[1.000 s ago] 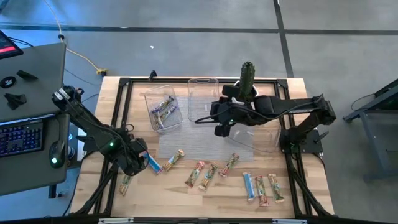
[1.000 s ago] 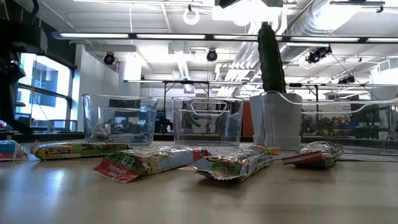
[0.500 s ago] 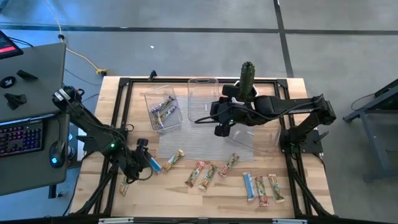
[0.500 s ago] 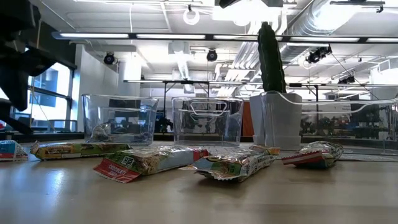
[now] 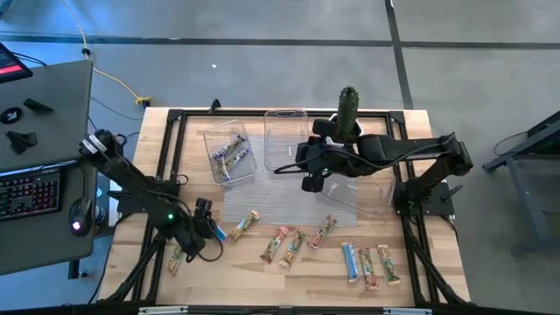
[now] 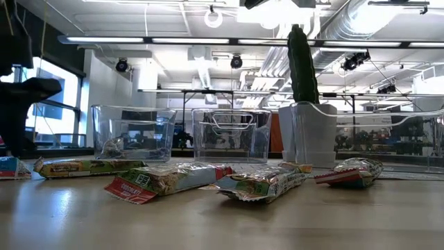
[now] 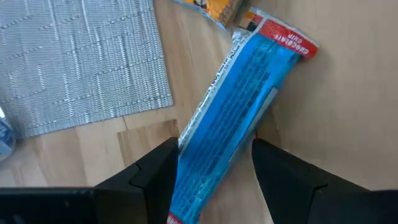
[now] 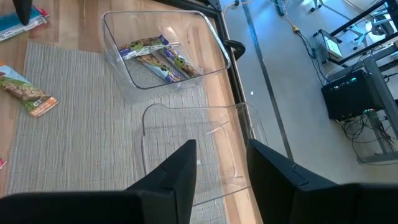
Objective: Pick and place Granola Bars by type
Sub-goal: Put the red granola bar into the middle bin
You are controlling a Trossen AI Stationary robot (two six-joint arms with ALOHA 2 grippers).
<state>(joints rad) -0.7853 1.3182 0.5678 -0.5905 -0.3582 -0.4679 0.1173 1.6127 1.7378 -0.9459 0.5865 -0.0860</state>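
Observation:
Several wrapped granola bars lie flat along the near part of the table. A blue-white bar (image 5: 217, 232) lies at the near left, and a green-tan one (image 5: 176, 258) lies nearer the edge. My left gripper (image 5: 207, 229) is open and points down over the blue-white bar (image 7: 239, 106), with one finger on each long side. My right gripper (image 5: 313, 182) is open and empty, and hovers above the clear bins (image 8: 186, 143). The far-left bin (image 5: 229, 156) holds a few bars (image 8: 158, 56). My left gripper's fingers (image 7: 163, 163) stand astride the blue-white bar's long sides nearer its far-left end, coming from above and lying across it. The bar lies flat on the table. I cannot tell whether the fingers touch it.
A grey woven mat (image 5: 280, 206) lies mid-table. An empty clear bin (image 5: 287, 140) stands at the far middle, and another clear bin (image 5: 372, 188) is at the right. A tall green cactus-like plant in a pot (image 5: 348, 109) stands at the far edge. More bars (image 5: 367, 265) lie at the near right.
My left gripper has moved toward the table's near edge and a little to the right, ending over the blue-white bar. The bar has stayed where it was. My right arm has kept still.

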